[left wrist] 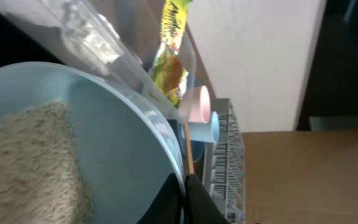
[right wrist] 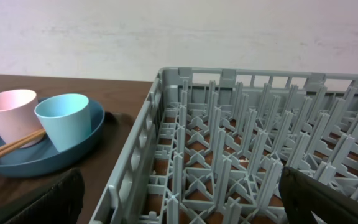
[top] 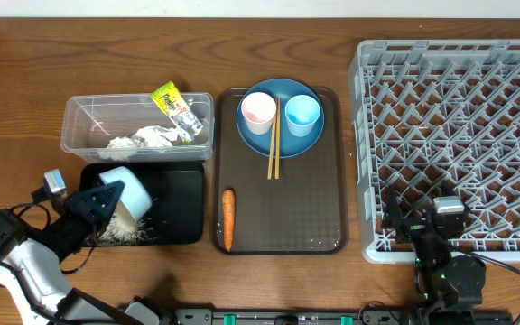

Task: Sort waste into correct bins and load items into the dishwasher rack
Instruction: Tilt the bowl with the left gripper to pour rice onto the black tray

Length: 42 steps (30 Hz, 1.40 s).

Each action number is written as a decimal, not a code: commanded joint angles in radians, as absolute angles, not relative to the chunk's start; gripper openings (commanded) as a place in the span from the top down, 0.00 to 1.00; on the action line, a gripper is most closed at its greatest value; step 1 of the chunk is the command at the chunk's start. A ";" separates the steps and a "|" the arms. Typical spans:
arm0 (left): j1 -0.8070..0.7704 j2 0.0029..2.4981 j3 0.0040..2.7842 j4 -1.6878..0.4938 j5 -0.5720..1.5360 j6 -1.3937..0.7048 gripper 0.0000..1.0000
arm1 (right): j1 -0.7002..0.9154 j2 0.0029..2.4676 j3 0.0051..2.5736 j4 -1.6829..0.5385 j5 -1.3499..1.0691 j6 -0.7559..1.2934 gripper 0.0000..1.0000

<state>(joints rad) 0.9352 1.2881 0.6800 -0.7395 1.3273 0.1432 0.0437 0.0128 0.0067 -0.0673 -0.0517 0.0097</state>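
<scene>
Two waste pieces (top: 143, 138) are binned; nothing is racked. The bowl (left wrist: 104, 124) is pinched by the left tool (left wrist: 184, 196); the right tool (right wrist: 182, 196) is opened wide, empty.

A: Left arm (top: 23, 264): white rounded link, black housing further out. Thin black cables (top: 21, 215) alongside, small grey block (top: 54, 183) on top.
B: Right arm (top: 442, 266)?
A: Black throughout, boxy. Grey-topped module (top: 449, 207); small green lights (top: 441, 273) on the body.
B: Fingers?
A: Right fingers (right wrist: 48, 199): matte black, broad, blunt. Left fingers (left wrist: 199, 202): dark, narrower.
</scene>
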 commanded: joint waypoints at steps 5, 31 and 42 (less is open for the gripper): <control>0.934 1.295 0.678 -0.737 1.573 0.152 0.94 | 0.053 0.011 0.006 -0.071 -0.049 0.002 0.01; 0.921 1.295 0.678 -0.743 1.574 -0.010 0.94 | 0.053 0.011 0.006 -0.071 -0.049 0.002 0.01; 0.818 1.295 0.678 -0.659 1.573 0.012 0.94 | 0.053 0.011 0.006 -0.071 -0.049 0.002 0.01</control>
<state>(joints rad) 0.8433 1.2888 0.6792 -0.6743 1.5463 0.0071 0.0437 0.0128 0.0067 -0.0673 -0.0517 0.0097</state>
